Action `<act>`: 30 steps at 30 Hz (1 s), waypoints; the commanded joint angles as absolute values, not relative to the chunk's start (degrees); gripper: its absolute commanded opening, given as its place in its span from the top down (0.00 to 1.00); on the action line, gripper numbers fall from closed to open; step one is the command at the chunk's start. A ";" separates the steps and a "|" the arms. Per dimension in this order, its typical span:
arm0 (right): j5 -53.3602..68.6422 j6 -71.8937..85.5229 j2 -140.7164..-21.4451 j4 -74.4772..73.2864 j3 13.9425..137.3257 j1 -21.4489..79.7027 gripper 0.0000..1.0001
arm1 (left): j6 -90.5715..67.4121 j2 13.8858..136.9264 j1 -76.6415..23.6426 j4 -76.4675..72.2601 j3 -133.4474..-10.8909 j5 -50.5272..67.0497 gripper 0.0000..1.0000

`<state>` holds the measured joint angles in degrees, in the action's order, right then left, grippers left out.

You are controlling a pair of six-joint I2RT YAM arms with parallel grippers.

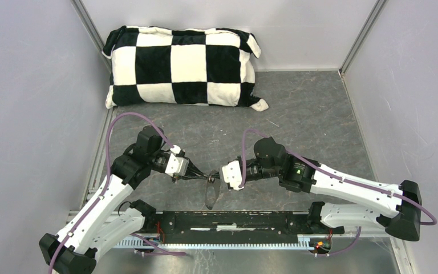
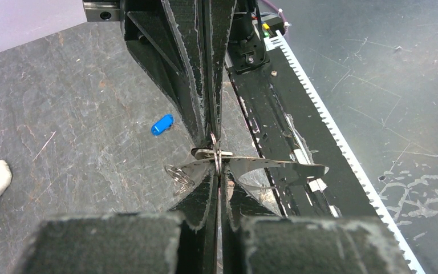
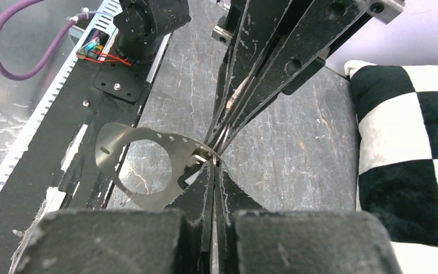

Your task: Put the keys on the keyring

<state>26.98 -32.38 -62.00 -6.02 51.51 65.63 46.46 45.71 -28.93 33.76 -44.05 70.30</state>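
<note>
My left gripper (image 1: 205, 175) and right gripper (image 1: 215, 176) meet tip to tip above the table, both shut. The keyring (image 1: 210, 197), a thin silvery loop with small holes along its edge, hangs at that junction. In the left wrist view my left gripper (image 2: 217, 171) pinches a thin wire where the keyring (image 2: 285, 165) crosses. In the right wrist view my right gripper (image 3: 214, 165) pinches the same spot on the keyring (image 3: 114, 142). The black-headed key (image 3: 193, 174) with a pale centre sits against that tip. The blue key (image 2: 162, 124) lies loose on the table.
A black-and-white chequered pillow (image 1: 182, 65) lies at the back of the table. A black rail (image 1: 234, 220) with a toothed strip runs along the near edge between the arm bases. A small coiled wire ring (image 2: 178, 176) hangs at the keyring's left end.
</note>
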 commanded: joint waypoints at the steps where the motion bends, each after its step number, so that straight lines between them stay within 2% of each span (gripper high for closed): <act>1: 28.24 -31.90 -62.26 -1.94 54.84 65.86 1.00 | 47.19 45.33 -28.66 32.57 -44.48 70.84 0.98; 30: 32.52 -32.83 -66.92 -6.21 60.83 65.92 1.00 | 46.64 45.38 -28.72 32.45 -44.56 69.66 0.98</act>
